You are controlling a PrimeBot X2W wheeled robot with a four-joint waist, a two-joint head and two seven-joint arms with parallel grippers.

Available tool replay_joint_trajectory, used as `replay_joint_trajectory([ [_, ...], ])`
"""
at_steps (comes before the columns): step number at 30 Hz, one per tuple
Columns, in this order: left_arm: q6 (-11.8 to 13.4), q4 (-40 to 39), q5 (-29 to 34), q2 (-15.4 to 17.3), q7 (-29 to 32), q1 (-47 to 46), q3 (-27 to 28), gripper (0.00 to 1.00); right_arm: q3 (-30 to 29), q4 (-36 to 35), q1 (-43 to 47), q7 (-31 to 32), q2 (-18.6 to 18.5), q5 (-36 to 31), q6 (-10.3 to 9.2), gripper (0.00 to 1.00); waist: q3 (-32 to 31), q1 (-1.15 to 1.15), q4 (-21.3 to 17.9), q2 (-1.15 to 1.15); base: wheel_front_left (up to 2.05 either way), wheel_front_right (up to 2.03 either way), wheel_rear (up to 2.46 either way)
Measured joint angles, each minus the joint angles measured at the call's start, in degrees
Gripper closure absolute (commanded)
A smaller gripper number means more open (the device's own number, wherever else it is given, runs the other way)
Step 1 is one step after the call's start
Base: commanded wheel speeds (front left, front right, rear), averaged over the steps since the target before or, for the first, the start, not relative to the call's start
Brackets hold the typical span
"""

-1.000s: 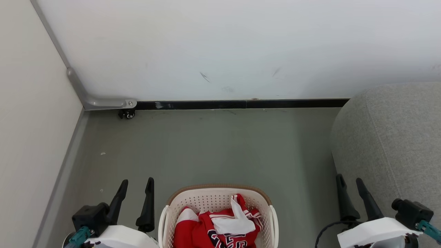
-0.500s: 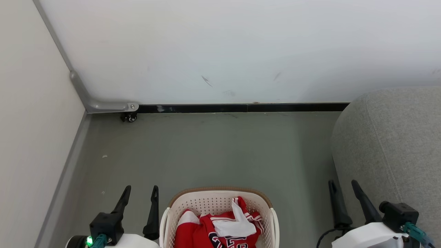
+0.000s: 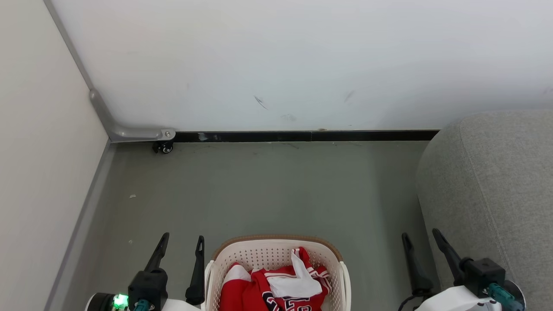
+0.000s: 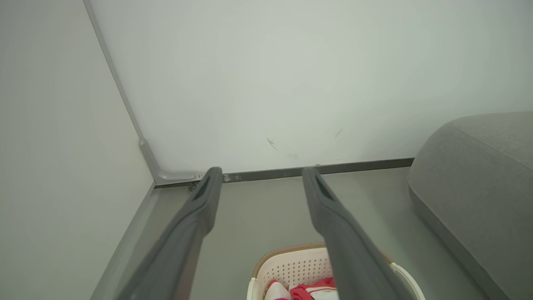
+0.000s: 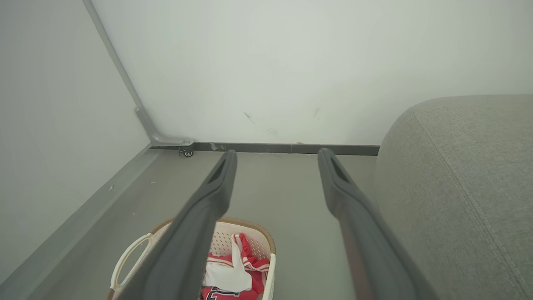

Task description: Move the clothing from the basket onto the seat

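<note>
The cream basket [image 3: 242,252] with a brown rim stands on the floor at the bottom centre of the head view, and red-and-white clothing [image 3: 276,285] lies crumpled inside it. The grey seat [image 3: 492,181] fills the right side. My left gripper [image 3: 181,240] is open just left of the basket, with nothing between its fingers. To the basket's right, beside the seat's edge, my right gripper [image 3: 421,236] is open and empty. The left wrist view shows the basket [image 4: 291,266] below the left gripper [image 4: 260,171]. In the right wrist view, clothing [image 5: 233,271] lies under the right gripper [image 5: 277,153], with the seat [image 5: 458,175] at right.
A white wall [image 3: 276,65] with a black baseboard [image 3: 302,136] runs across the back. A second pale wall [image 3: 39,172] closes the left side. A small caster [image 3: 163,147] under a grey bracket sits in the corner. Grey floor [image 3: 268,190] lies between basket and wall.
Both grippers have moved inward toward the basket and sit lower in the head view. The head view has shifted slightly, so the wall line and seat appear a little lower.
</note>
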Motion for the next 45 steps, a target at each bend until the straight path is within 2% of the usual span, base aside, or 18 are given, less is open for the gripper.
replay_joint_trajectory([
  [7,0.5,0.9,1.4,-0.3,-0.6,0.0,0.2,0.0,0.0,0.6,-0.1,-0.8,0.0,-3.1,0.01,0.0,0.0,0.0,0.0,0.0,0.0,0.0,0.0],
  [45,0.5,2.7,0.6,-1.0,-0.6,-1.1,1.9,0.0,0.2,0.9,-1.2,-0.8,0.0,-1.1,0.01,0.0,0.4,-0.02,-0.1,0.0,0.0,0.0,0.0],
])
